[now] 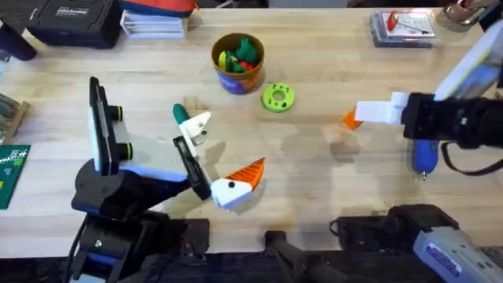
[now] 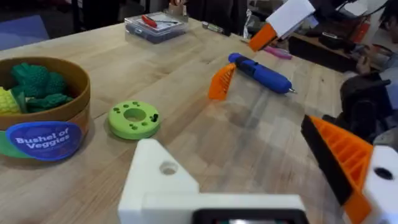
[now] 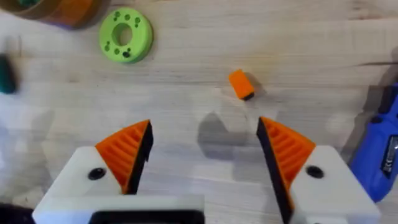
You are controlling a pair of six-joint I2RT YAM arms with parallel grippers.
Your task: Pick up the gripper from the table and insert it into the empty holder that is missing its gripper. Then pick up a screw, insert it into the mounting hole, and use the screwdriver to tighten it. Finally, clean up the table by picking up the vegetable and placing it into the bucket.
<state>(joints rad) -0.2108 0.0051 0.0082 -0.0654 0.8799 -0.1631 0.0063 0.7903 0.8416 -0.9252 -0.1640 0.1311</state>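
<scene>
The bucket (image 1: 238, 61) (image 2: 43, 134) stands at the back middle and holds several toy vegetables. A dark green vegetable (image 1: 179, 112) (image 3: 5, 73) lies on the table by one white finger of my left gripper (image 1: 228, 143) (image 2: 230, 140), which is open and empty. A small orange ribbed gripper piece (image 3: 240, 84) (image 2: 222, 81) rests on the wood ahead of my right gripper (image 1: 369, 114) (image 3: 202, 155), also open and empty. The blue screwdriver (image 1: 424, 153) (image 2: 261, 71) (image 3: 379, 155) lies beside the right arm. I cannot pick out the holder or a screw.
A lime-green disc with holes (image 1: 277, 97) (image 2: 134, 118) (image 3: 125, 34) sits just right of the bucket. A clear box with red parts (image 1: 405, 26) (image 2: 155, 25) is at the back right. Black cases and books line the back left edge.
</scene>
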